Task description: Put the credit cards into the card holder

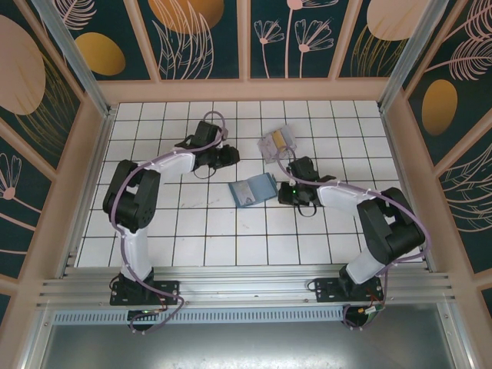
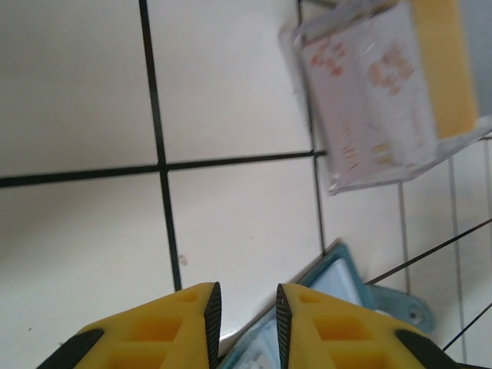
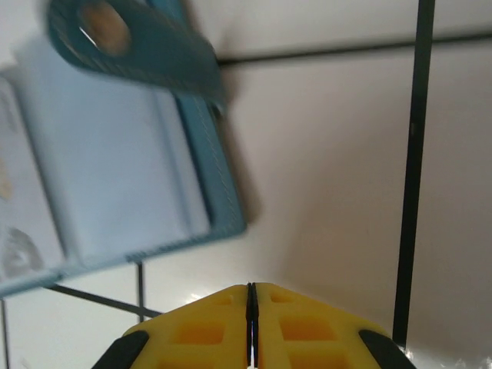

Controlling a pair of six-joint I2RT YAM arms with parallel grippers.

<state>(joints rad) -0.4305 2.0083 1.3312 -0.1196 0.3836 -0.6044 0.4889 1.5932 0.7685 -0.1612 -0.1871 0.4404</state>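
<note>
The card holder (image 1: 254, 190) lies open on the white grid table, teal-blue outside and paler inside. The credit cards (image 1: 278, 141) lie in a small bunch just beyond it, greyish with a yellow one. My left gripper (image 1: 231, 157) hovers to the upper left of the holder. In the left wrist view its jaws (image 2: 247, 296) stand a little apart with nothing between them; the card holder's corner (image 2: 338, 277) shows past them and the credit cards (image 2: 377, 92) lie at upper right. My right gripper (image 1: 286, 192) sits right of the holder. In the right wrist view it (image 3: 251, 286) is shut and empty, near the card holder (image 3: 115, 169).
The holder's snap strap (image 3: 131, 42) sticks out from its edge toward the right arm. Wooden walls with patterned panels (image 1: 246, 38) enclose the table on three sides. Bare white tiles (image 1: 192, 231) stretch in front of the holder.
</note>
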